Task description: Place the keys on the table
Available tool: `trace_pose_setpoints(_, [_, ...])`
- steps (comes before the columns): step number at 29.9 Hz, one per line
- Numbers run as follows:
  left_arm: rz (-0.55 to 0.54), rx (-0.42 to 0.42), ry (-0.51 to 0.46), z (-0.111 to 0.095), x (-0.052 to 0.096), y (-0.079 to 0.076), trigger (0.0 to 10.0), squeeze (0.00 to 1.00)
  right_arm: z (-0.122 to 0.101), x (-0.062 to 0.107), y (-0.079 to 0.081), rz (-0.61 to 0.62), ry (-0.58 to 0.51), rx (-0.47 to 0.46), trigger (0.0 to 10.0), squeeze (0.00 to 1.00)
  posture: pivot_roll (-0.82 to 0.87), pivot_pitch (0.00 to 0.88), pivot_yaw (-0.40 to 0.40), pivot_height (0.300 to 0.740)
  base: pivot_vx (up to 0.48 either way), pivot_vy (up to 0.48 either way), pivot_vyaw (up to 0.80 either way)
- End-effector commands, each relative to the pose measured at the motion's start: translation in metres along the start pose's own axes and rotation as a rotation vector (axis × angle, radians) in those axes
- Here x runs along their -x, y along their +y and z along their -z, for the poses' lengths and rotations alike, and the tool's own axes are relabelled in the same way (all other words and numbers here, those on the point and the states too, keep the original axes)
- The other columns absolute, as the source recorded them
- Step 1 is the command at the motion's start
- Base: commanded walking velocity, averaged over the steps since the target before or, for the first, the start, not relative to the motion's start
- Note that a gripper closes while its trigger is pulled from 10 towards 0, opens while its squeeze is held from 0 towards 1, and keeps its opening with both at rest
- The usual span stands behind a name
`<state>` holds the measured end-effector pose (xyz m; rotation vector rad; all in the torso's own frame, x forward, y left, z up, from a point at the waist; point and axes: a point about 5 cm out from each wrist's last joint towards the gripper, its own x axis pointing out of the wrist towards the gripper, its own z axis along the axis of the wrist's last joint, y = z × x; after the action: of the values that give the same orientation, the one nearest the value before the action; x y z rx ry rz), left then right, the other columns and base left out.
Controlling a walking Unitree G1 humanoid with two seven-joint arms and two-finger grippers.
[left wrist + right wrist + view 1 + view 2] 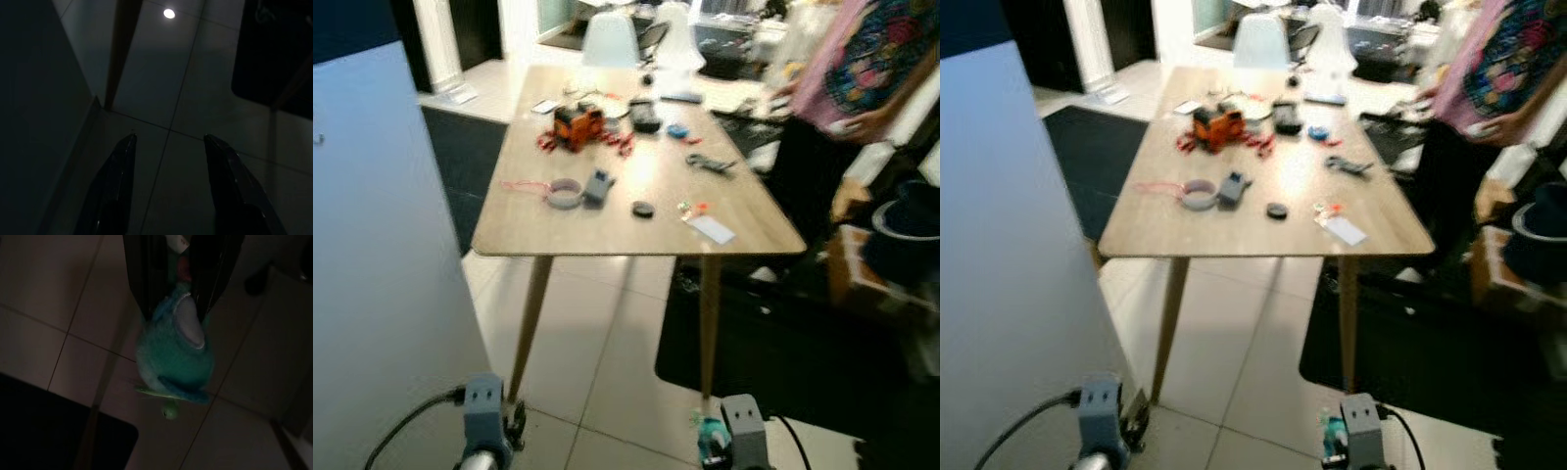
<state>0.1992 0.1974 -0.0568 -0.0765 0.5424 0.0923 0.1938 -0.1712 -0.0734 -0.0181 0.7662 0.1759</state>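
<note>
My right gripper hangs low over the tiled floor, shut on a key bunch whose teal plush fob dangles below the fingers; the metal keys themselves are hidden in the dark. The fob also shows as a teal spot beside the right wrist. The wooden table stands ahead, its near edge well above and beyond both grippers. My left gripper hangs idle over the tiles, open, with nothing between its fingers.
A person in a pink patterned top stands at the table's right side. On the table lie an orange toy, a tape roll and a white card. A pale blue panel is close on my left; a dark rug lies at right.
</note>
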Motion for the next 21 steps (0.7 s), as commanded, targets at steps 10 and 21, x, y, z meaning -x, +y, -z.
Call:
trace_pose_setpoints(10, [-0.022, -0.007, -0.027, -0.0069, -0.0036, -0.0029, 10.0, 0.0, 0.0033, 0.0009, -0.0006, -0.008, 0.02, 0.005, 10.0, 0.0, 0.03, 0.06, -0.032, 0.74, 0.0, 0.0, -0.16])
trace_pose_setpoints(21, [-0.036, -0.025, -0.025, -0.0089, -0.0048, -0.0001, 10.0, 0.0, 0.0024, 0.0002, 0.0014, -0.015, 0.017, 0.003, 10.0, 0.0, 0.04, 0.056, -0.03, 0.74, 0.0, 0.0, 0.0])
